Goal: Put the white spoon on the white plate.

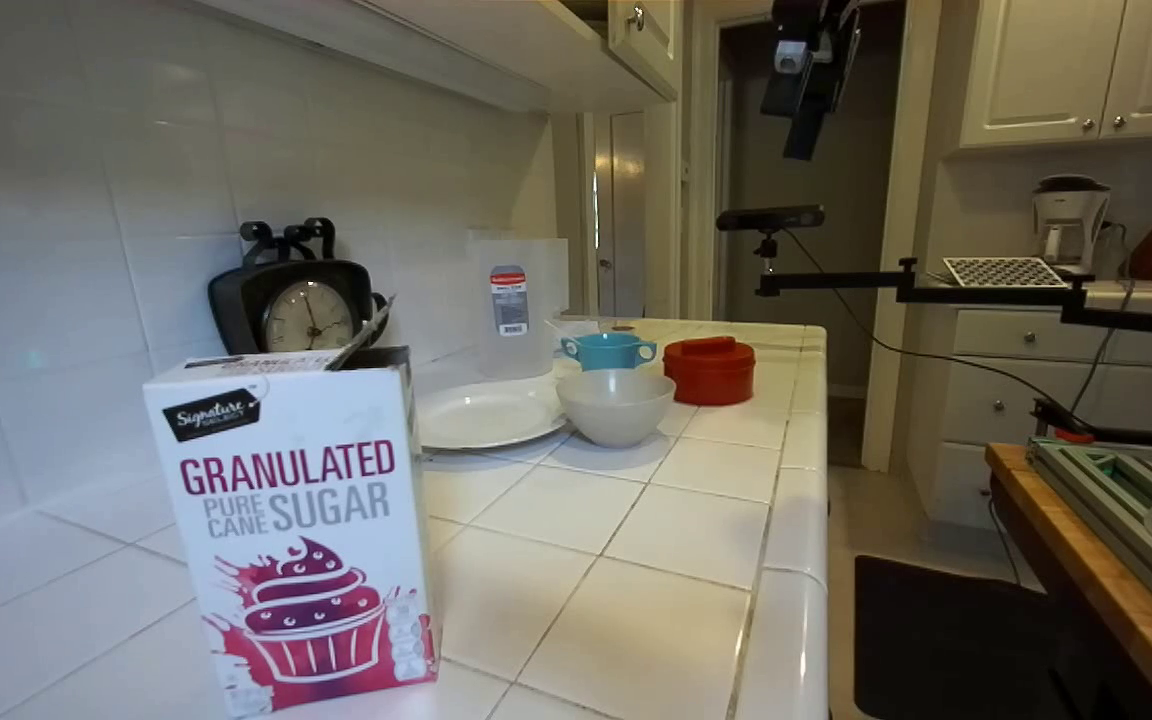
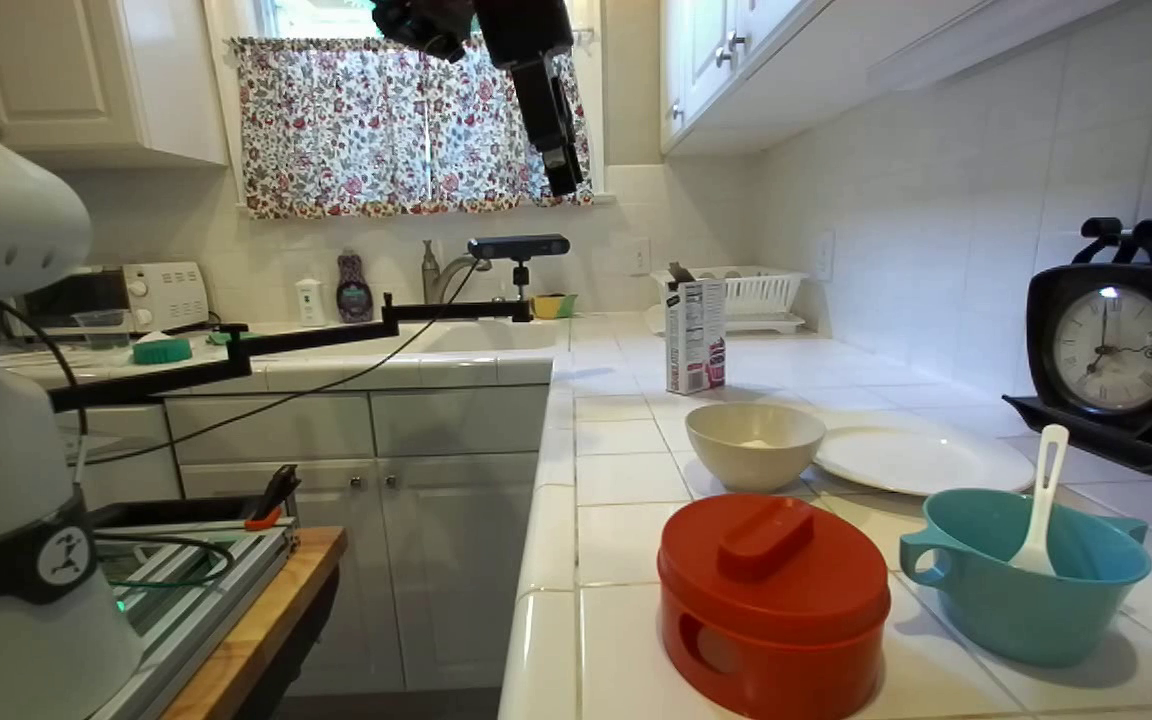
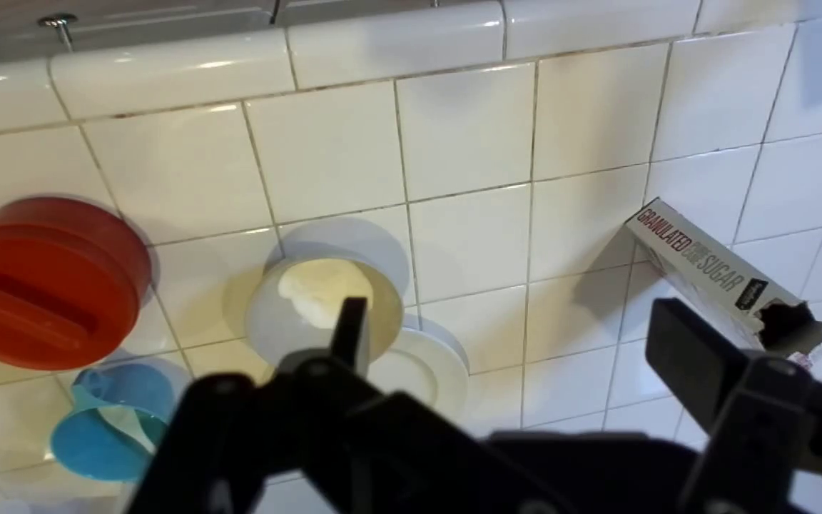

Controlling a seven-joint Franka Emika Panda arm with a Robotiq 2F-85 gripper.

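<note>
The white spoon (image 2: 1044, 490) leans in a turquoise two-handled cup (image 2: 1031, 620), its handle sticking up above the rim. The spoon also shows inside the cup in the wrist view (image 3: 125, 426). The white plate (image 2: 921, 455) lies flat on the tiled counter beside the off-white bowl, with nothing on it. It also shows in an exterior view (image 1: 491, 415) and, partly hidden by a finger and the bowl, in the wrist view (image 3: 414, 371). My gripper (image 3: 514, 314) is open and empty, with its fingers wide apart. It is high above the counter, apart from the spoon and plate.
The off-white bowl (image 2: 751, 465) holds white matter and stands against the plate's side. A red lidded container (image 2: 774, 610) stands beside the cup. An open sugar box (image 1: 296, 540) stands on the counter. A black clock (image 2: 1111, 345) and a clear bottle (image 1: 511, 330) stand by the wall.
</note>
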